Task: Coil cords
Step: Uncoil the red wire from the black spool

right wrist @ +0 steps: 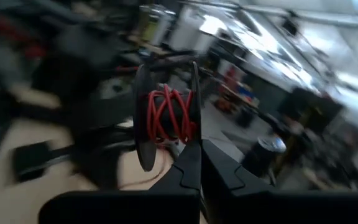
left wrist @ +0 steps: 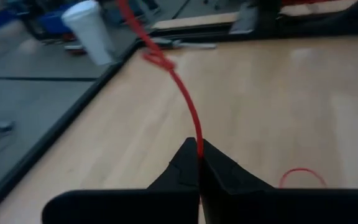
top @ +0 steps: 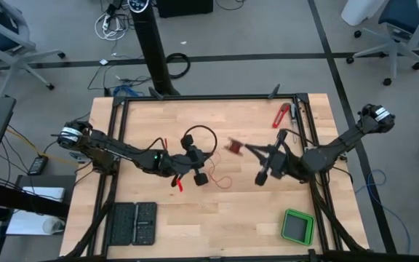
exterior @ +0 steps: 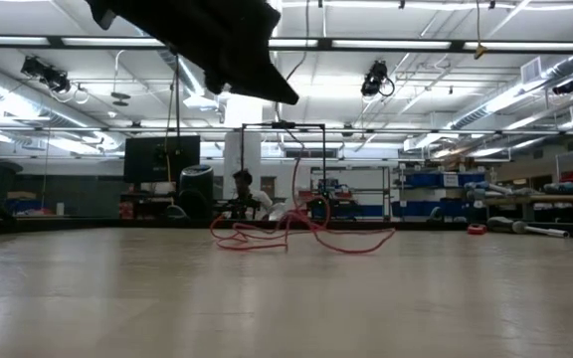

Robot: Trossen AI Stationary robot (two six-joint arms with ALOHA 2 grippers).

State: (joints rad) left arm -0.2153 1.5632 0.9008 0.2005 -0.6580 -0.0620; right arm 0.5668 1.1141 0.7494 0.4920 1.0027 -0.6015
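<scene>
The cord is one thin red wire (left wrist: 180,87). Part of it is wound on a small dark reel (right wrist: 166,118), which shows as a red blur (top: 234,148) in the high view. Slack loops of the wire (exterior: 296,239) lie on the wooden table (top: 217,218) near its middle. My left gripper (left wrist: 198,155) is shut on the wire over the table's middle (top: 198,173). To its right, my right gripper (right wrist: 195,152) holds the reel up in the air (top: 240,149). My left gripper pinches a single strand of the red wire (left wrist: 197,142) between its two fingertips. From there the strand runs on ahead and upward, curved, with a small kink (left wrist: 156,59). Another loop (left wrist: 303,177) lies on the table beside the fingers. My right gripper pinches the lower rim of one of the reel's flanges (right wrist: 194,138) at its fingertips. The reel stands ahead of the fingers, clear of the table. Red turns of wire (right wrist: 169,115) cross its core between the two flanges.
A green box (top: 297,225) sits at the near right. A black case (top: 133,224) lies at the near left. A red-handled tool (top: 282,115) lies by the far right rail. A black cable loop (top: 198,137) stands beside my left gripper. Dark rails (top: 118,131) frame the table.
</scene>
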